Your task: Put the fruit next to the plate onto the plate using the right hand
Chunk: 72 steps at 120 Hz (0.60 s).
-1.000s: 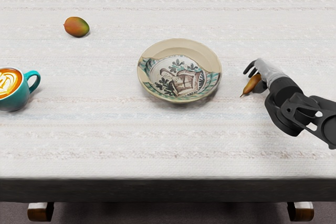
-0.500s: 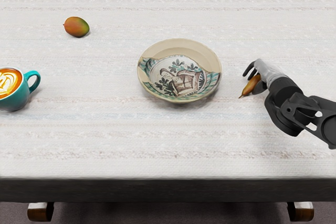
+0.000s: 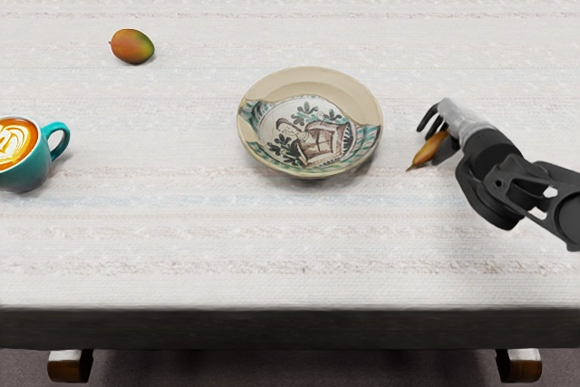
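The right hand (image 3: 450,126) comes in from the table's right edge, its dark forearm slanting up from the lower right. It sits near that edge, about midway between the front and back edges. Its fingers (image 3: 429,119) are curled over the upper end of the fruit (image 3: 428,149), a small, slim orange-brown piece that tapers to a dark point (a pear, perhaps; it is too small to be sure). The fruit is tilted, with its thick end up inside the hand and its point down toward the plate. The fingers appear to be clasped on it, though the hand hides the actual contact. I cannot tell whether the point rests on the table (image 3: 290,242) or hangs just above it.

The plate (image 3: 364,97) lies at the table's middle, a cream dish with a green-and-brown painted picture in its well. The fruit is just beside the plate's right rim, not on it, with a strip of bare table between them.

A red-and-green mango (image 3: 132,45) lies near the back left corner, well apart from the plate. A teal cup (image 3: 29,168) of latte stands upright at the left edge, its handle pointing toward the table's middle.
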Tool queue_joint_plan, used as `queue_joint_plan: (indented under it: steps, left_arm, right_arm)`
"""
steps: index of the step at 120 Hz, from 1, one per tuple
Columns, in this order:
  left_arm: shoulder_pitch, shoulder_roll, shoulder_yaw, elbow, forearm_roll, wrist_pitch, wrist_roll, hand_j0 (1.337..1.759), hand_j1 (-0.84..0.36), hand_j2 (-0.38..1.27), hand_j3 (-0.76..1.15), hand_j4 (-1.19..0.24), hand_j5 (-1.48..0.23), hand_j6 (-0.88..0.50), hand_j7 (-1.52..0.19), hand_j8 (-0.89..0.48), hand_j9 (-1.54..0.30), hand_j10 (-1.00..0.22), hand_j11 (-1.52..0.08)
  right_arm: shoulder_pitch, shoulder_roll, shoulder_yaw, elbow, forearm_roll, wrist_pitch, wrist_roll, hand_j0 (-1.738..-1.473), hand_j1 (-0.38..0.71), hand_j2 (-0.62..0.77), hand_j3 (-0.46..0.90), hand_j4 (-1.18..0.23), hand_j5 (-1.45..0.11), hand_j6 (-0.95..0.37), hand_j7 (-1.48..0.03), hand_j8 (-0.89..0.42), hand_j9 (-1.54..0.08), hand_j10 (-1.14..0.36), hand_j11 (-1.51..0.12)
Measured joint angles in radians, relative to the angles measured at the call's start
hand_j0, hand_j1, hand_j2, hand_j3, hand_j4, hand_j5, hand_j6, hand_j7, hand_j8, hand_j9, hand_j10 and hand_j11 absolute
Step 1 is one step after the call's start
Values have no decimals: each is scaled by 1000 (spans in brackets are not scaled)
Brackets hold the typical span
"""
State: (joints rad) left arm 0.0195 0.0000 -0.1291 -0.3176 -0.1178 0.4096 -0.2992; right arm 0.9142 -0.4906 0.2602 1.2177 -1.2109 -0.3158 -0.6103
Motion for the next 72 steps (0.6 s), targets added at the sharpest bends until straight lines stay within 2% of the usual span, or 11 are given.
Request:
queue_joint_plan:
  steps: [40,72]
  left_arm:
    - [-1,0,0,0,0,0,0,1658,349,0,0,0,0,0,0,0,0,0,0]
    - [-1,0,0,0,0,0,0,1658,349,0,0,0,0,0,0,0,0,0,0]
  right_arm:
    - [72,-17,5,1,172,6,1,-1658,243,331,0,-632,-853,-737,-837,-461,-869,-562,-878]
    - [149,-16,31,3,284,62,1,-1658,260,335,0,-639,-866,-675,-848,-434,-862,-535,-874]
